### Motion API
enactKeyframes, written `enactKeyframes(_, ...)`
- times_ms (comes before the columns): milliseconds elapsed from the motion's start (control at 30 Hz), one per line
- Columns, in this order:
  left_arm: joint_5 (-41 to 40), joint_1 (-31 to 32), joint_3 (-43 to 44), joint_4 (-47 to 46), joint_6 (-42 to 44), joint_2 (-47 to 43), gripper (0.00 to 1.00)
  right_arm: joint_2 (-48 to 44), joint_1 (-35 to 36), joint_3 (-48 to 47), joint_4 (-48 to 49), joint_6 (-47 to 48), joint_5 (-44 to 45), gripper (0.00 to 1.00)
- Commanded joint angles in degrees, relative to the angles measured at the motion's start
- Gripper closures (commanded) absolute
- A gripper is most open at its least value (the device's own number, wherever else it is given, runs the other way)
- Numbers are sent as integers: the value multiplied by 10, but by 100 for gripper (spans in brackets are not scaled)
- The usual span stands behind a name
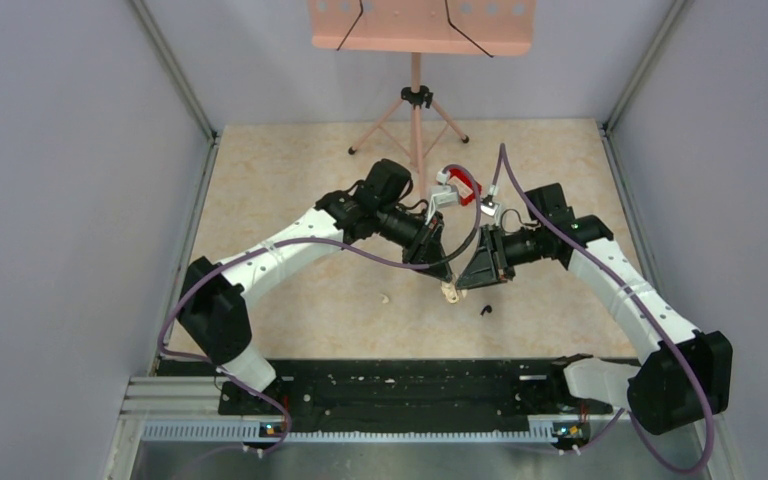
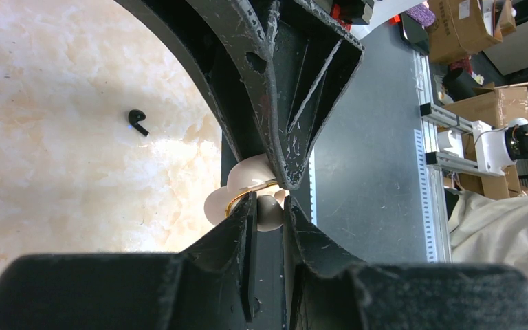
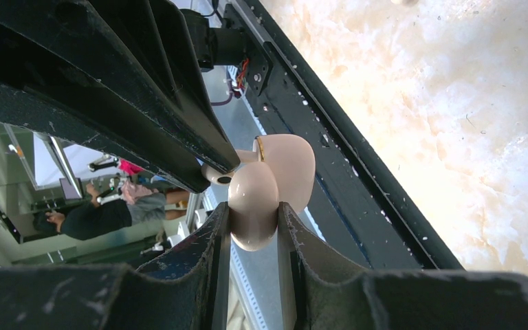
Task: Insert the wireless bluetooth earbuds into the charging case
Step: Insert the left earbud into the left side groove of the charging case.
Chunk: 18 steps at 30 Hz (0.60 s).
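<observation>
Pink perforated stand top is seen at the far end, carried on a tripod. Beige marbled surface is walled in by grey panels. A red item is placed just in front of the tripod. A small pale scrap is seen mid-surface. Cardboard boxes are stacked off-surface.

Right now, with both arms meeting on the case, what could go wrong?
The charging case is pinched by its rounded shell in the jaws of the right gripper while the left gripper holds a pale earbud at the case; an uneven pull could make it slip and drop. One black earbud lies loose on the table, and with both grippers occupied, fetching it means releasing one hold first.
</observation>
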State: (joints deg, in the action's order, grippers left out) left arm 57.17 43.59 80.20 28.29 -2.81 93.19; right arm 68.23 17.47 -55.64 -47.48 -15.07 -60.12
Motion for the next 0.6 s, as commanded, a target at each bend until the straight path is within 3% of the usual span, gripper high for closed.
enactKeyframes(0,7,-1,24,5,21,2,100,-19,8,-29,7,2,-18,100)
enactKeyframes(567,-12,24,62,55,54,31,100,-17,21,-41,22,-19,-17,100)
